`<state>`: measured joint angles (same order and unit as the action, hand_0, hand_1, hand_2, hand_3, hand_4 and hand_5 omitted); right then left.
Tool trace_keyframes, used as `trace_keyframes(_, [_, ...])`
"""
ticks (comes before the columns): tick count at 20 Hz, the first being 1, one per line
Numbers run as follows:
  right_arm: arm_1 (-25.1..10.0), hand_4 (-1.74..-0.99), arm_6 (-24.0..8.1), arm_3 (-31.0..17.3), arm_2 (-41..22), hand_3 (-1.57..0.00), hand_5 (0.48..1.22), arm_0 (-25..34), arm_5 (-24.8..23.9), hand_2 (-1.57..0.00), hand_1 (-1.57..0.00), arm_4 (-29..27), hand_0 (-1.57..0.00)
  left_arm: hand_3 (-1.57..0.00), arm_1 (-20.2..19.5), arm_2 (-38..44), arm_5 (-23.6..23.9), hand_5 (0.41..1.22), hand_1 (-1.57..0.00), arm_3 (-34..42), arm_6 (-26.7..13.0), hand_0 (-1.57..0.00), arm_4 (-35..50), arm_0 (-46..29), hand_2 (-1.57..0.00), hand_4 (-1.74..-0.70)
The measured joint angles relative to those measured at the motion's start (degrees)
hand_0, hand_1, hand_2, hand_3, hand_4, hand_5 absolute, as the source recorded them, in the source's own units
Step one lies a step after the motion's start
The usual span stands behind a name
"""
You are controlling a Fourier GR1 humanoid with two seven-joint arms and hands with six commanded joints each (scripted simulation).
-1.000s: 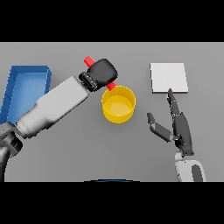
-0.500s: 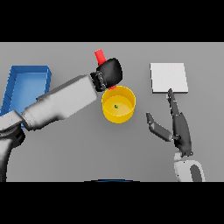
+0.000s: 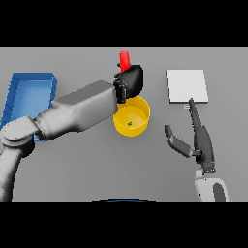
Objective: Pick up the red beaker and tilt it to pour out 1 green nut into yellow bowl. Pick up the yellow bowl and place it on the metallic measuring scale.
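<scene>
Nut's in the bowl, and the beaker is still tipped over.

The red beaker (image 3: 124, 60), tipped over a second ago, still lies tipped in the left hand (image 3: 130, 82), whose fingers curl round it just behind the yellow bowl (image 3: 131, 116). A green nut (image 3: 130, 124) lies inside the bowl (none showed at first), so the pour looks done. The right hand (image 3: 196, 138) waits with fingers spread on the grey worktop (image 3: 87, 164), near the metallic measuring scale (image 3: 187, 85); a blue tray (image 3: 14, 92) sits far left.
</scene>
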<state>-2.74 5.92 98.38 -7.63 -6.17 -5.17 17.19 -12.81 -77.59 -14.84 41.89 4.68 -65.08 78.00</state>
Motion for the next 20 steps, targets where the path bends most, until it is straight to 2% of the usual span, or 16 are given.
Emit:
trace_keyframes(2, [0.59, -1.154, -0.41, -0.85, 0.01, 0.00, 0.635, 0.20, -0.10, 0.00, 0.00, -0.30, 0.00, -1.57, 0.43, -1.58, -0.27, 1.221, -1.57, -0.25, -0.21, -1.57, -0.41, 0.87, -1.57, -1.72])
trace_keyframes(3, [0.60, -1.152, 0.47, -0.28, 0.24, 0.00, 0.635, 0.01, 0.20, 0.00, 0.00, -1.14, 0.00, -1.57, 0.08, -2.00, -0.18, 1.221, -1.57, -0.16, 0.29, -1.57, -0.32, 1.74, -1.57, -1.72])
trace_keyframes(5, [0.61, -1.157, -0.08, -0.12, 0.57, 0.00, 0.638, 0.45, 0.49, 0.00, 0.00, -1.95, 0.00, -1.57, -0.39, -2.61, 0.76, 1.221, -1.57, -1.85, 3.24, -1.57, 0.05, 5.11, -1.57, -1.72])
trace_keyframes(8, [0.75, -1.154, 1.29, -0.70, 0.13, 0.00, 0.654, 0.08, 0.95, 0.00, 0.00, -1.95, 0.00, -1.57, -2.10, -2.46, 1.48, 1.221, -1.57, -3.94, 2.92, -1.57, 0.30, 10.58, -1.57, -1.73])
trace_keyframes(10, [0.49, -1.160, 2.09, -0.68, -0.18, 0.00, 0.660, -0.14, 0.83, 0.00, 0.00, -1.22, 0.00, -1.18, -4.02, -0.29, 2.69, 1.221, -1.57, -6.36, 3.35, -1.57, 2.66, 13.65, -1.57, -1.73])
trace_keyframes(13, [0.93, -1.160, 1.55, -0.66, -0.83, 0.00, 0.661, 0.43, 0.73, 0.00, 0.00, -0.61, 0.00, -1.37, -5.75, 5.02, 4.71, 1.221, -1.57, -14.01, 1.01, -1.57, 6.89, 18.28, -1.57, -1.73])
trace_keyframes(14, [1.05, -1.156, 2.27, -0.94, -0.76, 0.00, 0.658, 0.13, 1.25, 0.00, 0.00, -1.43, 0.00, -1.41, -6.93, 8.17, 5.55, 1.221, -1.57, -16.55, 1.28, -1.57, 10.04, 19.45, -1.57, -1.73])
trace_keyframes(16, [0.89, -1.146, 1.71, -1.09, -0.65, 0.00, 0.641, 0.88, 0.83, 0.00, 0.00, -0.97, 0.00, -1.47, -8.19, 15.05, 6.05, 1.221, -1.57, -20.90, -1.29, -1.57, 17.43, 20.18, -1.57, -1.73])
trace_keyframes(18, [0.94, -1.144, 0.54, -0.92, -1.28, 0.00, 0.633, 1.74, -0.65, 0.00, 0.00, 1.47, 0.00, -1.42, -11.04, 23.46, 6.48, 1.221, -1.57, -25.48, -4.09, -1.57, 26.80, 19.98, -1.57, -1.74])
trace_keyframes(20, [1.10, -1.129, 0.12, -1.49, -1.00, 0.00, 0.625, 2.60, -1.00, 0.00, 0.00, 1.38, 0.00, -1.39, -12.96, 29.38, 8.20, 1.221, -1.57, -29.22, -7.00, -1.57, 34.18, 19.20, -1.57, -1.74])
